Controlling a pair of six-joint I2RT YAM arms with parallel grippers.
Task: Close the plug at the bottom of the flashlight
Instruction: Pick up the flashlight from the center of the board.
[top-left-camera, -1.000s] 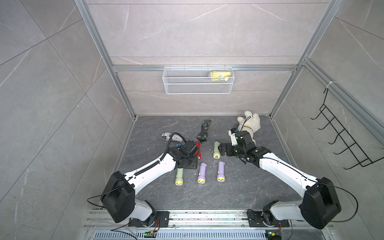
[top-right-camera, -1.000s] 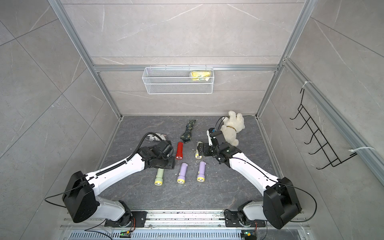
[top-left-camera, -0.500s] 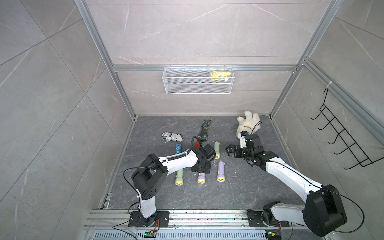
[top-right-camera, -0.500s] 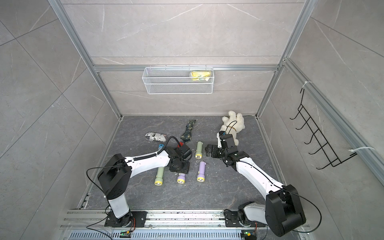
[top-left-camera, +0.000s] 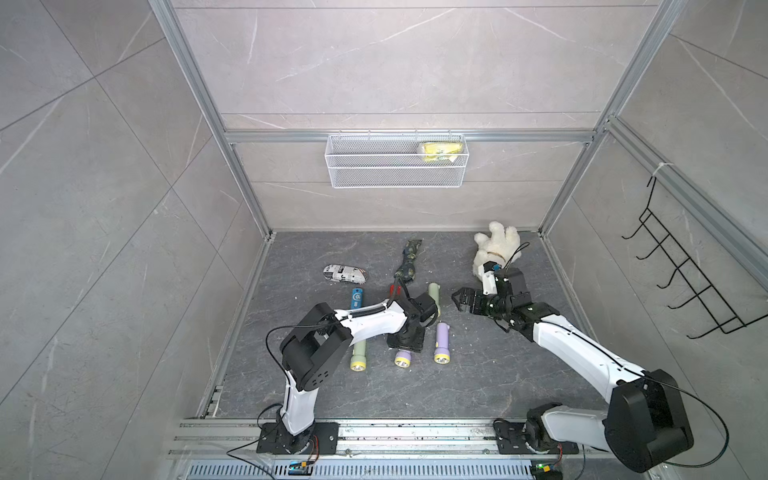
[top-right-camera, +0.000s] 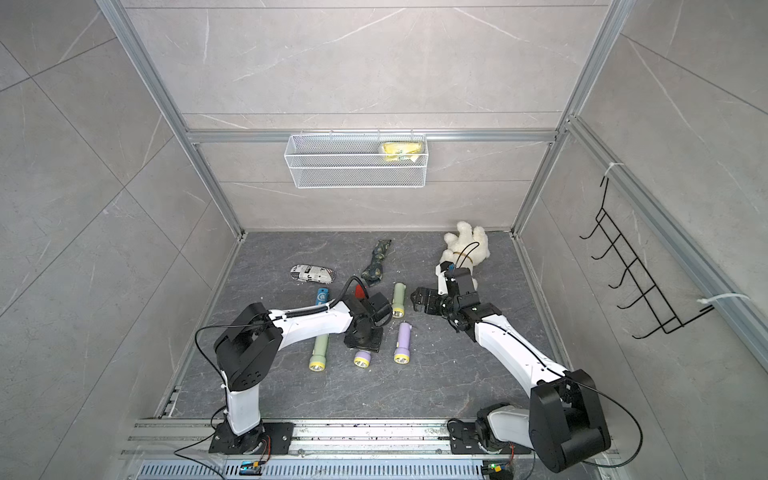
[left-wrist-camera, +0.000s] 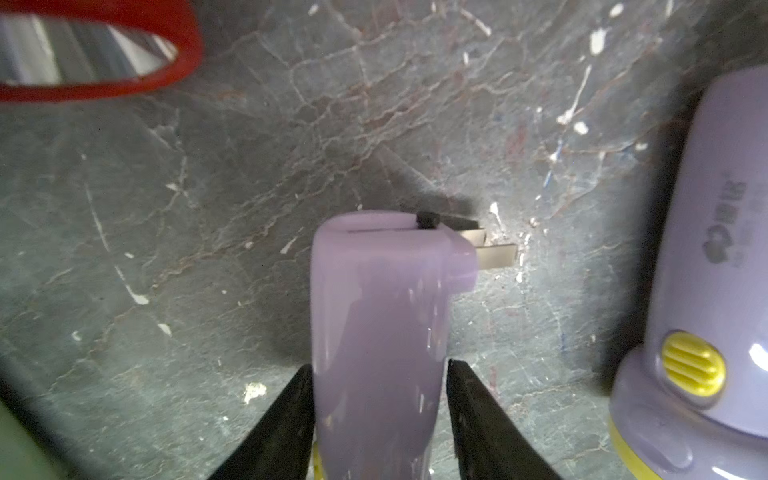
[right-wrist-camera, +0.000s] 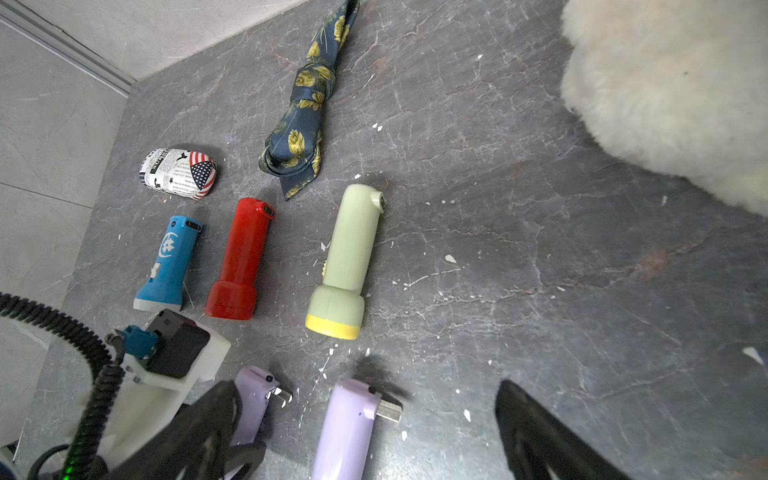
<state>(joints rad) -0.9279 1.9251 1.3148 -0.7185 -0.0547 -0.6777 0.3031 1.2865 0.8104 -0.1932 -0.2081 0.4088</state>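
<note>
While the left end effector (left-wrist-camera: 380, 365) is closing on the flashlight (left-wrist-camera: 374, 299), a finger on each side of its glossy purple body, the plug (left-wrist-camera: 494, 253) is sticking out sideways at the far end, prongs pointing right, not yet folded in. That flashlight is lying on the table (left-wrist-camera: 208, 187), middle of the near row, with a second flashlight (left-wrist-camera: 715, 232) just to its right. And the right end effector (top-left-camera: 460, 302) is hanging wide and empty, farther back and to the right.

Now the worry: the grip will be sitting well back from the plug end, so I'm thinking a shove on those prongs could be swinging the slick body round between the fingers. Wide jaws coming in could also be clipping the second flashlight, whose own plug is out, or the left wrist.
</note>
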